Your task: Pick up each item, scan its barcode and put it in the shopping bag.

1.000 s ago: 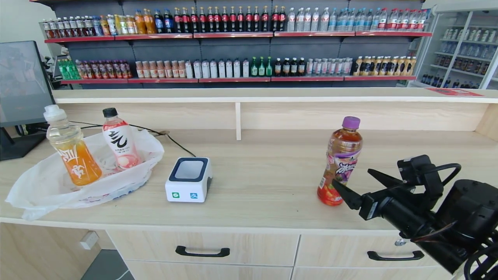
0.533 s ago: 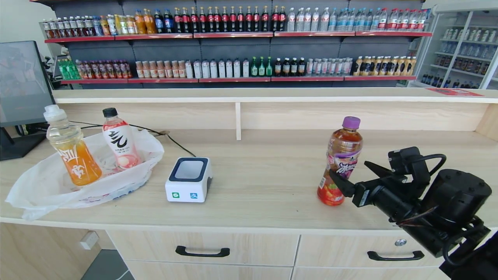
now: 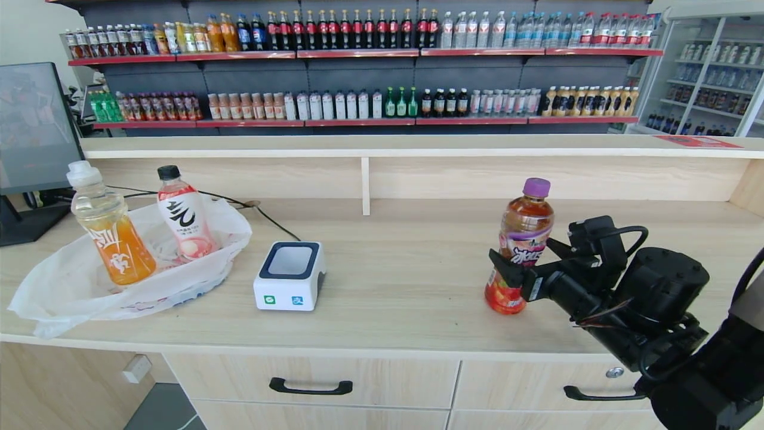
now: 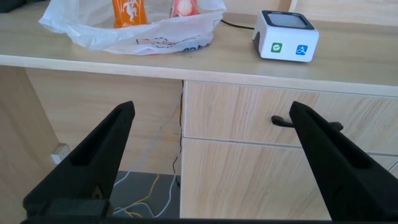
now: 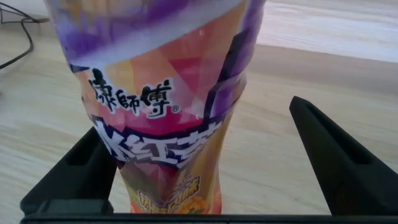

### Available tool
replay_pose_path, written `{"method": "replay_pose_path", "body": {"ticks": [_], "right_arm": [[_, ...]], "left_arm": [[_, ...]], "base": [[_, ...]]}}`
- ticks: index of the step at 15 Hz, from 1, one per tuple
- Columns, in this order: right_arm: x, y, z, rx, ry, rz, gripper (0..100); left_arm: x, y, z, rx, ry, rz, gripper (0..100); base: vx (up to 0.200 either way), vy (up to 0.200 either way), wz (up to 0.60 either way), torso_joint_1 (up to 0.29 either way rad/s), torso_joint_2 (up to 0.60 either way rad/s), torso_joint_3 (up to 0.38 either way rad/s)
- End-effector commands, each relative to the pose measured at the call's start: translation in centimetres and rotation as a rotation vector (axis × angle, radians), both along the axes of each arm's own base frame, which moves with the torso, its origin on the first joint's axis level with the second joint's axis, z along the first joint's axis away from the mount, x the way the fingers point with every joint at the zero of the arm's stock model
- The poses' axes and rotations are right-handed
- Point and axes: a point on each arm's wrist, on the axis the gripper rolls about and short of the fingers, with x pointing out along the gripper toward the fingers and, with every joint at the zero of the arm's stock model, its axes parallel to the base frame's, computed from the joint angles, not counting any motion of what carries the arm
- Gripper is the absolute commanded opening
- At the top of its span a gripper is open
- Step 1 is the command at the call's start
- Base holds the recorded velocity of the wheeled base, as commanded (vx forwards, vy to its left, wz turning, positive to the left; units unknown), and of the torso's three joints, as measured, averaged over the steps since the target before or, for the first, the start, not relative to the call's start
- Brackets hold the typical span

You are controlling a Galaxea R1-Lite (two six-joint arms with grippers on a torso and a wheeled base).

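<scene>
**Item 1: purple-capped bottle** [image 3: 520, 251] [image 5: 168, 112]. Orange-red drink with a purple and pink label. It stands on the counter [image 3: 406, 286] between the fingers of the right gripper [image 3: 524, 254] [image 5: 205, 168], at label height. It is not in the bag.

**Item 2: right gripper.** Jaws spread, one on each side of the bottle. In the right wrist view one finger [image 5: 81, 168] sits right at the label, and the other [image 5: 336, 162] stands apart from it with bare counter showing between. It is not closed on anything.

**Item 3: scanner** [image 3: 290, 275] [image 4: 287, 36]. White box with a dark-framed window on top. It sits well off to the right gripper's left on the same counter.

**Item 4: shopping bag** [image 3: 71, 286] [image 4: 143, 37]. White plastic, lying open just beyond the scanner, farther from the right gripper. It holds two upright bottles: an orange bottle [image 3: 110, 230] [image 4: 129, 11] with a white cap and a pink bottle [image 3: 182, 215] [image 4: 185, 7] with a black cap.

**Item 5: left gripper** [image 4: 214, 155]. Jaws wide apart, holding nothing. It hangs below counter level, facing the drawers [image 4: 273, 124], with the bag and scanner above and ahead of it.

**Item 6: surroundings.** A dark cable [image 3: 268, 218] runs behind the bag. A monitor [image 3: 33, 131] stands past the bag, and shelves of drinks [image 3: 358, 65] line the wall behind the counter.
</scene>
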Motion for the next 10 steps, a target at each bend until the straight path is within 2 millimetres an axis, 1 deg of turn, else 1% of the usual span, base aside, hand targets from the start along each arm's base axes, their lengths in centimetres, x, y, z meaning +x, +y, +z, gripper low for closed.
{"method": "replay_pose_path", "body": {"ticks": [1, 7, 10], "right_arm": [[0.5, 0.2, -0.4, -0.002, 0.007, 0.001, 100], [1.8, 1.3, -0.6, 0.003, -0.013, 0.014, 100], [1.4, 2.6, -0.8, 0.006, -0.009, -0.030, 100]], "left_arm": [[0.0, 0.0, 0.0, 0.000, -0.001, 0.000, 100], [0.0, 0.0, 0.0, 0.000, 0.000, 0.001, 100], [0.0, 0.0, 0.0, 0.000, -0.001, 0.000, 100]], "base": [[0.000, 0.000, 0.00, 0.000, 0.00, 0.000], [0.000, 0.000, 0.00, 0.000, 0.00, 0.000], [0.000, 0.000, 0.00, 0.000, 0.00, 0.000]]}}
